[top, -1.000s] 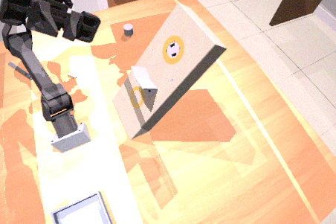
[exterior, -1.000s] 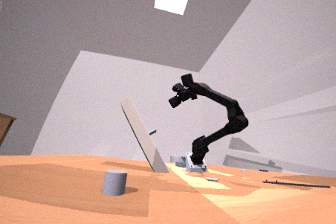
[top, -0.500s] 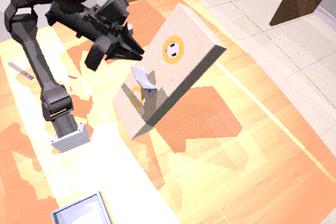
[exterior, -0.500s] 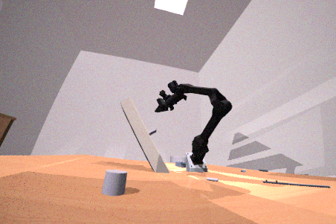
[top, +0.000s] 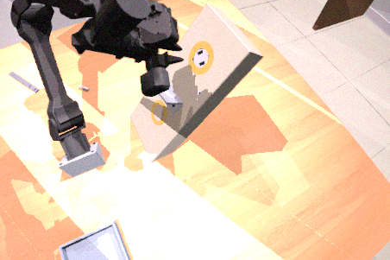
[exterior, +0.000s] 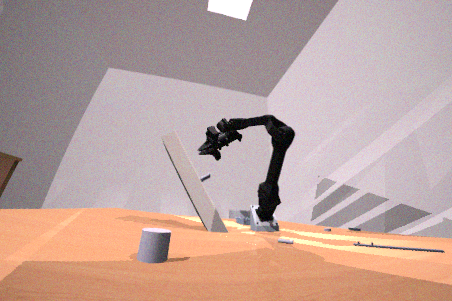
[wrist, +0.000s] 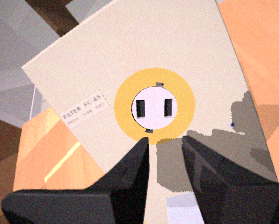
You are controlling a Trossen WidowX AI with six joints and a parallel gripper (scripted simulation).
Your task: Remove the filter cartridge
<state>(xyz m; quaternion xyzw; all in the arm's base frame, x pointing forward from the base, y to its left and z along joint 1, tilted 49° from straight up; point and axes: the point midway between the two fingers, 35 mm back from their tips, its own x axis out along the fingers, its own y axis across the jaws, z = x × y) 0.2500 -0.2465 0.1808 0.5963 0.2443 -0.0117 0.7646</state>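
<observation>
The round white cartridge (top: 200,57) (wrist: 154,108) sits in the tilted service panel (top: 224,35) (exterior: 192,186) (wrist: 180,40), inside a yellow ring. Its two dark slots stand upright side by side in the wrist view. Small dark notches show at the hole's top and bottom edges. My gripper (top: 181,53) (wrist: 165,142) is partly open, its fingertips apart with nothing between them. It is in front of the panel; in the wrist view the tips lie over the ring's lower edge, below the cartridge. The tray (top: 88,236) is at the bottom left of the top view, partly cut off.
A pale block (top: 172,99) (exterior: 205,177) (wrist: 182,210) juts from the panel's face, close below the gripper. A second yellow ring (top: 159,113) is lower on the panel. A grey cylinder (exterior: 154,245) stands on the table, off to the panel's side. A small rod (top: 84,88) and a long bar (top: 24,82) lie on the table.
</observation>
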